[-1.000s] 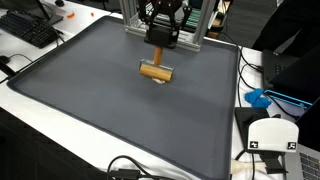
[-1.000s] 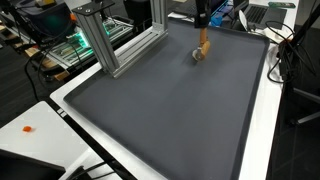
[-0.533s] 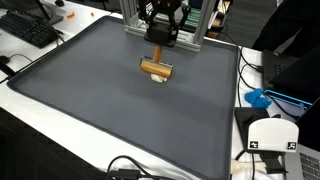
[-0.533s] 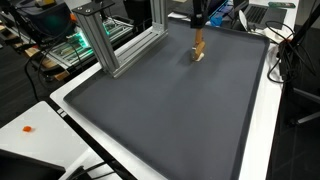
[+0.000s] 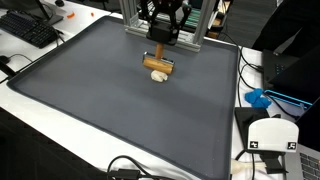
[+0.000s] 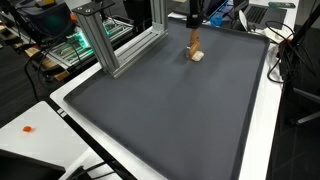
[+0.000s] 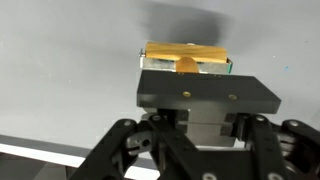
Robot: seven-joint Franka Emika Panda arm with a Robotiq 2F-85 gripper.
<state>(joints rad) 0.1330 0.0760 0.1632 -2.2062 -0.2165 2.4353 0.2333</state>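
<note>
Turning is the main change over the last second: in an exterior view the wooden roller (image 5: 157, 67) was seen nearly end-on, and now it is showing more of its length with a pale lump showing just beside it. It is also drifting a little across the dark mat (image 5: 90, 110), towards the aluminium frame (image 6: 100, 40), while staying at the far end of the mat.

The gripper (image 5: 156, 56) is hanging straight down over the roller, and its dark fingers are coming together at the roller's top. The jaws are clenching the roller rather than standing apart. The wrist view is hiding the fingertips behind the gripper's black body, so the exact contact points cannot be made out there. That view is showing only the roller's golden bar (image 7: 187, 56) crosswise beyond the gripper body, with a soft shadow on the mat past it.

Since the roller is following the gripper through both the turn and the shift, the hold is probably firm and the roller is being rolled over the pale lump rather than carried. The pale lump is resting on the mat.

A keyboard (image 5: 30, 28) is lying off the mat's far corner, and a white device (image 5: 270, 135) is sitting beside the mat's near edge, both well apart from the roller.
</note>
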